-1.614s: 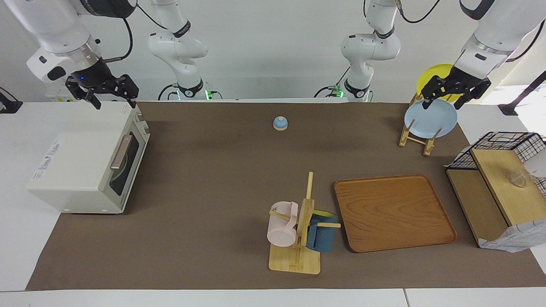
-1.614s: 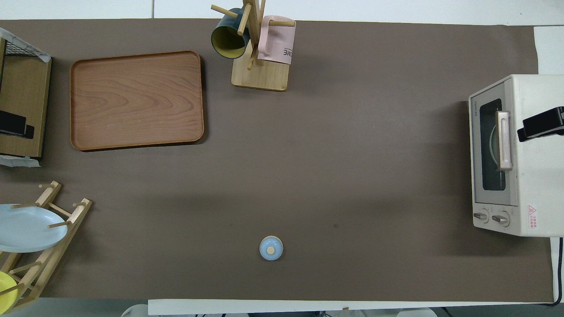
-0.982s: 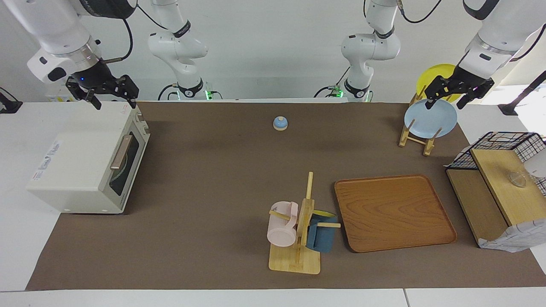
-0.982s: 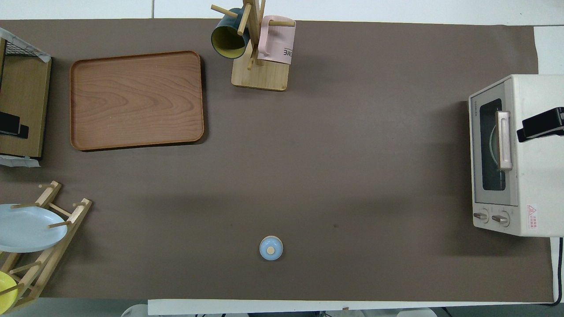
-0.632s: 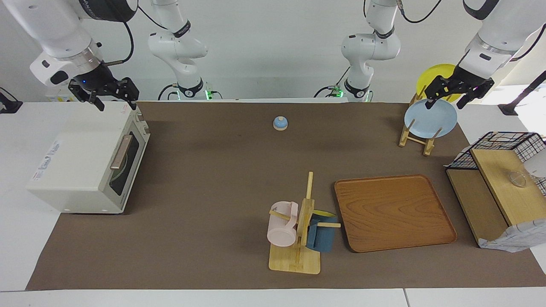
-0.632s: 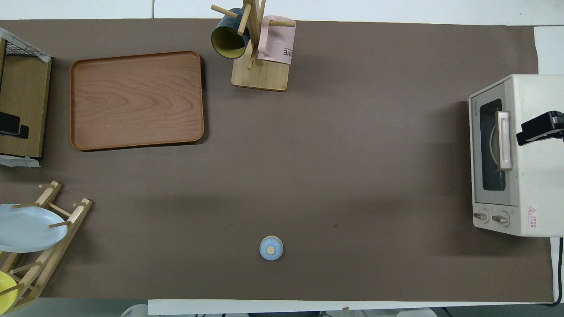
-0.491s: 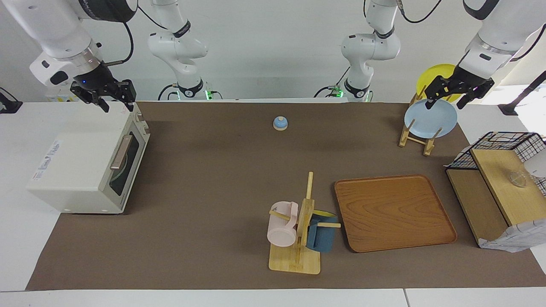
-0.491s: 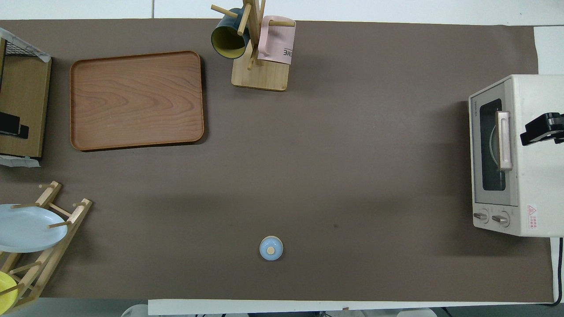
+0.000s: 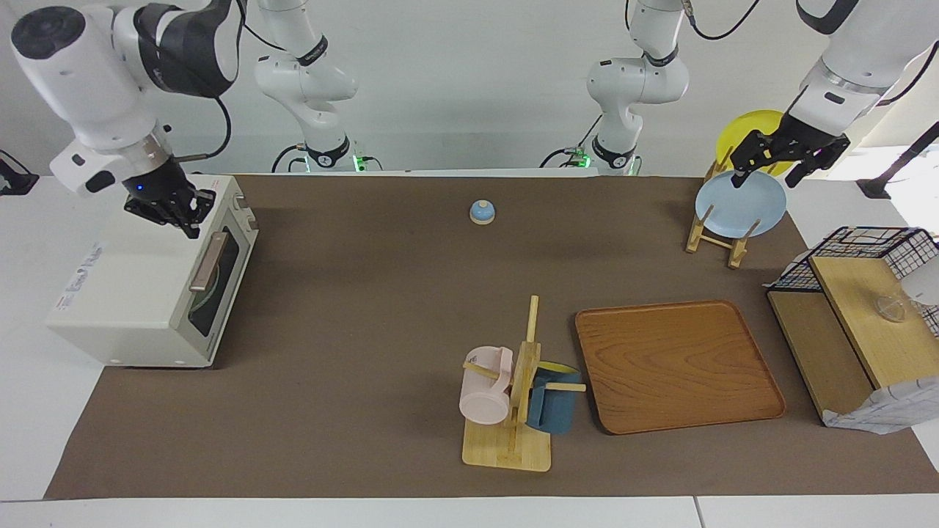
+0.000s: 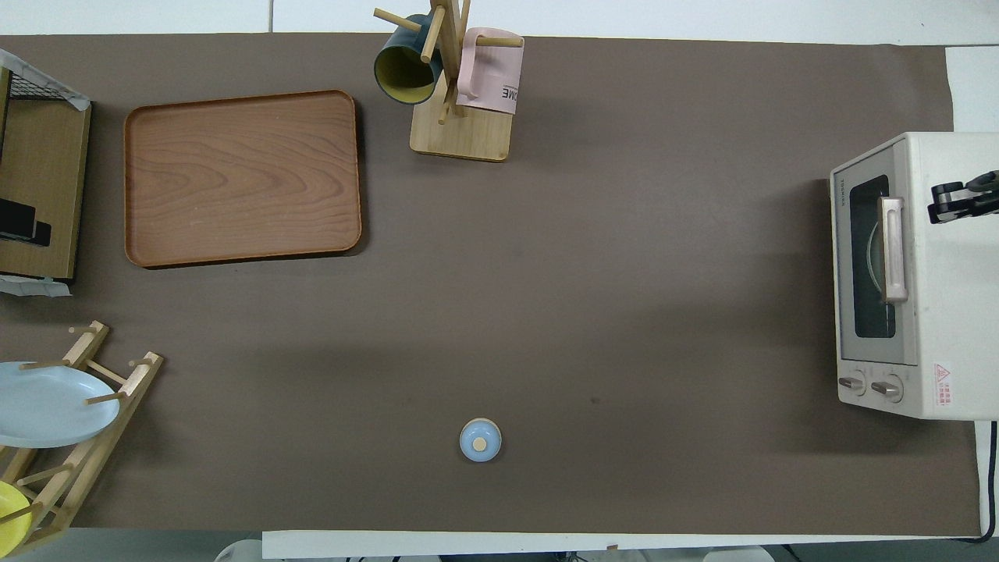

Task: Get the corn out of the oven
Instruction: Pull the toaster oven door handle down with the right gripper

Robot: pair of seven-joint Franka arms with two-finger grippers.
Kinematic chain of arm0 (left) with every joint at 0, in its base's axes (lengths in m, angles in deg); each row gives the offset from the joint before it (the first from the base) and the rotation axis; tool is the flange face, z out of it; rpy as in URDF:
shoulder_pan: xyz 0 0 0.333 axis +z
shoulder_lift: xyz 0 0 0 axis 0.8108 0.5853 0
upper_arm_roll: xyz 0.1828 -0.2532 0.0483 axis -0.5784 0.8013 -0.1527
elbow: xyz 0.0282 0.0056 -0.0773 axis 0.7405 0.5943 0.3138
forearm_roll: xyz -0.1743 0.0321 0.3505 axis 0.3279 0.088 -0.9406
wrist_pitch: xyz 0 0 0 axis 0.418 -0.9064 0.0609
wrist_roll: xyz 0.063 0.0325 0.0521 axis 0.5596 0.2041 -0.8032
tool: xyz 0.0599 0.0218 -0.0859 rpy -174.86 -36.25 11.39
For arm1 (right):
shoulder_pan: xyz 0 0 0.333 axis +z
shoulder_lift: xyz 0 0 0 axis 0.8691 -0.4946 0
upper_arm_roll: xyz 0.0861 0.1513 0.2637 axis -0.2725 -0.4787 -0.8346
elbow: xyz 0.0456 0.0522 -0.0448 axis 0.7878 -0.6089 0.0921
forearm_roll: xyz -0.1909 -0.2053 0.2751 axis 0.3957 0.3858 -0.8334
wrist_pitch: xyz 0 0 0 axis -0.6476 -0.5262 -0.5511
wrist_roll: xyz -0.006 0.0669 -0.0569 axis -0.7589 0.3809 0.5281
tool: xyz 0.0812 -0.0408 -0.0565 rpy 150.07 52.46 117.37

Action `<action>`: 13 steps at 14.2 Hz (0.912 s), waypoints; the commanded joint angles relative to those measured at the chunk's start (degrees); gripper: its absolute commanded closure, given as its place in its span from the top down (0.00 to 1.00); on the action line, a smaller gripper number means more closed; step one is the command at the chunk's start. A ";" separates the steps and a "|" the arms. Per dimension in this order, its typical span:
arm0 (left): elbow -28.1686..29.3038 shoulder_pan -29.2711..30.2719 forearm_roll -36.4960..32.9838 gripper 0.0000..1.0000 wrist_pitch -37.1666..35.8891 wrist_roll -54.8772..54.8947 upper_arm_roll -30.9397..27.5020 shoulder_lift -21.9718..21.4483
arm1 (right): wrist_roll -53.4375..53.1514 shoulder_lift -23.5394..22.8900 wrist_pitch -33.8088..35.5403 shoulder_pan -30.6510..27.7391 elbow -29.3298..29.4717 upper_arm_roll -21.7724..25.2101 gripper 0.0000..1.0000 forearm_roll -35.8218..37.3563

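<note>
The cream-white oven (image 9: 139, 271) stands at the right arm's end of the table, its dark glass door shut and its tan bar handle (image 9: 209, 260) facing the table's middle. It also shows in the overhead view (image 10: 948, 312). The corn is hidden; only a pale plate rim (image 9: 198, 302) shows through the glass. My right gripper (image 9: 176, 210) hangs just over the oven's top, close above the handle; the overhead view shows its tip (image 10: 958, 201). My left gripper (image 9: 767, 167) is open and empty over the wire shelf unit, where that arm waits.
The rack holds a blue plate (image 9: 739, 204) and a round yellow plate (image 9: 747, 126). A small blue knob (image 9: 482, 211) sits near the robots. A wooden tray (image 9: 678, 364), a mug tree (image 9: 513, 396) with two mugs and a wire shelf unit (image 9: 858, 308) stand farther out.
My right gripper has dropped from higher above the oven to just over its top near the handle, and its wrist has turned. The left arm has barely moved.
</note>
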 commanded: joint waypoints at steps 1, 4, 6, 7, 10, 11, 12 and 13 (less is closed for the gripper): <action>0.71 -0.01 -0.10 1.00 -0.69 0.27 -0.13 -0.93 | -5.48 -0.66 -3.38 -0.21 -3.72 -0.18 0.00 1.98; 0.71 -0.01 -0.10 1.00 -0.60 0.27 -0.13 -0.93 | -5.76 -0.66 -5.06 -0.22 -6.02 -0.18 0.00 1.98; 0.71 -0.01 -0.10 1.00 -0.60 0.27 -0.13 -0.93 | -5.76 -0.58 -5.85 -0.22 -6.99 -0.18 0.00 1.98; 0.71 -0.01 -0.10 1.00 -0.69 0.27 -0.13 -0.93 | -5.76 -0.66 -6.20 -0.30 -7.60 -0.18 0.00 1.98; 0.71 -0.01 -0.10 1.00 -0.69 0.27 -0.13 -0.93 | -5.23 -0.66 -6.21 -0.39 -8.22 -0.18 0.00 2.76; 0.71 -0.01 -0.10 1.00 -0.60 0.27 -0.13 -0.93 | -5.23 -0.58 -6.21 -0.39 -8.66 -0.18 0.00 2.94; 0.71 -0.01 -0.10 1.00 -0.69 0.27 -0.13 -0.93 | -5.23 -0.40 -6.29 -0.48 -9.53 -0.18 0.00 2.94; 0.71 -0.01 -0.10 1.00 -0.60 0.27 -0.13 -0.93 | -5.14 -0.23 -6.90 -0.48 -10.06 -0.18 0.00 2.94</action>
